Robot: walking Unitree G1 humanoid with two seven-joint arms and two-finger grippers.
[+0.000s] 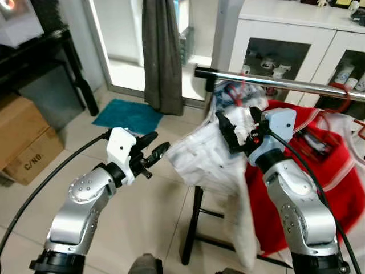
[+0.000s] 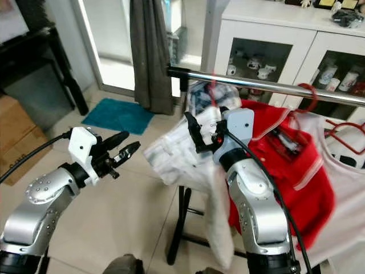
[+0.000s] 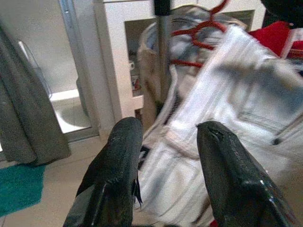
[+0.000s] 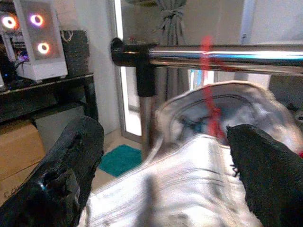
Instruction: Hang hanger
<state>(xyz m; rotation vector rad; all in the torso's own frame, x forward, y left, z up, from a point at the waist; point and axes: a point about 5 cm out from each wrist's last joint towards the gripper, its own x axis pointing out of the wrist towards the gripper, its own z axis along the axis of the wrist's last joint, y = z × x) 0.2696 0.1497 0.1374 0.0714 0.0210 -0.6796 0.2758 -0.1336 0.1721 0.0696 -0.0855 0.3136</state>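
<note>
A chrome rail runs across the rack. Near its left end hangs a white garment on a red hanger. The blurred red hook crosses the rail. My right gripper is open just below the rail. Its fingers stand on either side of the garment's waistband without closing on it. Left of the garment, a short way off, my left gripper is open, empty and pointing at the cloth.
A red shirt and another red hanger hang further right on the rail. A white cabinet stands behind, with a grey curtain and a teal mat to its left. A cardboard box sits at far left.
</note>
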